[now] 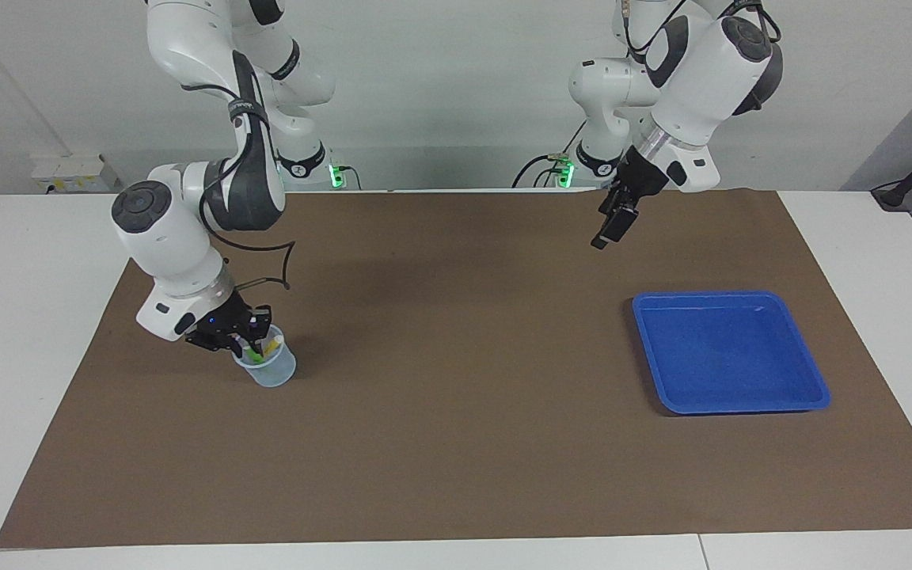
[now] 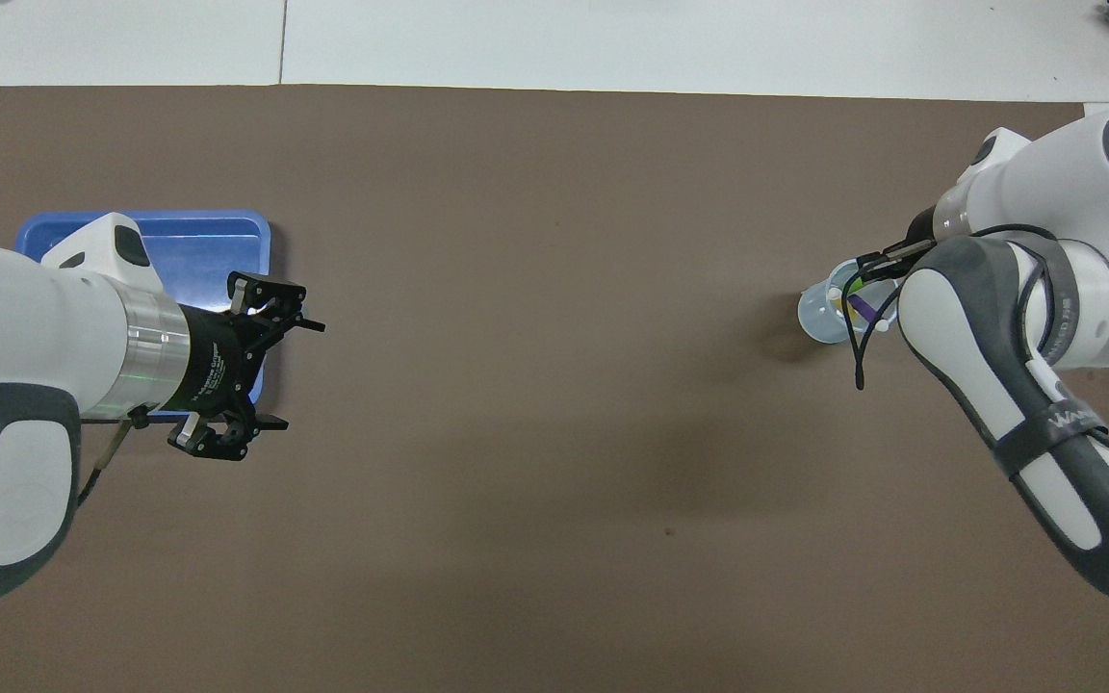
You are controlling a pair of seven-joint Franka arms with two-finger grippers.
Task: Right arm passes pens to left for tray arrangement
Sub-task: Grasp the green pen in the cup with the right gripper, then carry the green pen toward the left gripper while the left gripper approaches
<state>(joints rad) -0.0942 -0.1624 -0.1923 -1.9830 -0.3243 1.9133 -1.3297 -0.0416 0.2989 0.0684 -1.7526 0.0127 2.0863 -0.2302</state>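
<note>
A small translucent cup [image 1: 274, 370] stands on the brown mat toward the right arm's end, and the pens stand in it. Green [image 2: 864, 283], yellow [image 2: 838, 299] and purple [image 2: 863, 307] pens show from overhead. My right gripper [image 1: 248, 340], blue light on its mount, is lowered into the cup's mouth, closing on the upper end of the green pen [image 1: 251, 347]. The blue tray [image 1: 729, 352] lies toward the left arm's end with nothing in it. My left gripper [image 1: 605, 234] hangs open in the air over the mat beside the tray, holding nothing.
The brown mat [image 1: 456, 443] covers most of the white table. From overhead the left arm's wrist covers part of the tray [image 2: 218, 236]. A black cable [image 2: 861, 356] loops off the right arm beside the cup [image 2: 816, 314].
</note>
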